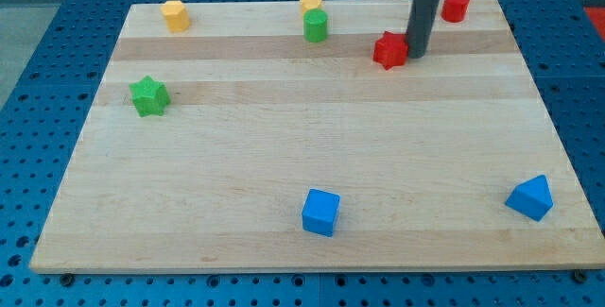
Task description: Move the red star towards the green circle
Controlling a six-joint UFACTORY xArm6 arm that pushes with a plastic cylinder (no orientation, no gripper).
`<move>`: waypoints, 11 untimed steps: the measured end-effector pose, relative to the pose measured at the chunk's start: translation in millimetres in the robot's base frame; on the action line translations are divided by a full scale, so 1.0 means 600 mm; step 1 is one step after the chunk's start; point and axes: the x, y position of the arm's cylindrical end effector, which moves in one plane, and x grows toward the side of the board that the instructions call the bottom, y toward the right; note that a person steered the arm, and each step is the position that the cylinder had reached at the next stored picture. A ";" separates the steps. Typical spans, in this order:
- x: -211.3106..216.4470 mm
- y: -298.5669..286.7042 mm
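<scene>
Just left of my tip [416,56], red star [388,50].

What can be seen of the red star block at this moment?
The red star is a small, chunky block of solid red with a matte look, its short points visible around a flat top. It lies flat on the wooden board near the view's top, right of centre. My tip stands at its right side, touching it or nearly so. The green circle lies to its left, apart from it.
</scene>
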 end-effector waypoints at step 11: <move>0.169 -0.286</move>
